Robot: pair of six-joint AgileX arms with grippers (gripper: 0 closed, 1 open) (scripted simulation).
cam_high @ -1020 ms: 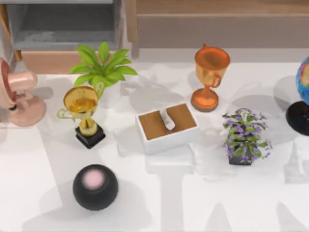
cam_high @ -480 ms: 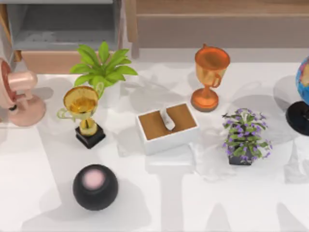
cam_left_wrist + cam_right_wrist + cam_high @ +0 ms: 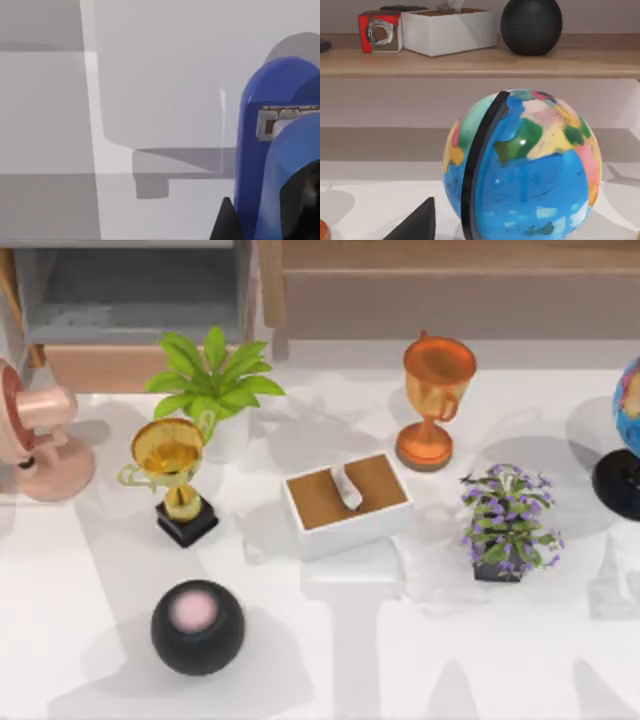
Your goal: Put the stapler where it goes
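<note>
The bright-blue stapler (image 3: 280,150) shows very close in the left wrist view, in front of pale grey panels. My left gripper (image 3: 265,220) is shut on it, with dark fingers (image 3: 225,225) on either side of the blue body. Part of my right gripper (image 3: 415,225) shows as a dark tip in the right wrist view, just in front of a colourful globe (image 3: 525,165).
On the table stand a white tissue box (image 3: 347,502), a black sphere with a pink top (image 3: 197,626), a gold trophy (image 3: 172,475), a copper trophy (image 3: 433,398), two potted plants (image 3: 505,522), a pink fan (image 3: 35,435) and the globe (image 3: 625,440). A wooden shelf (image 3: 485,62) runs behind.
The objects on the table have not moved. Only the faint shadows near the table's front have shifted slightly.
</note>
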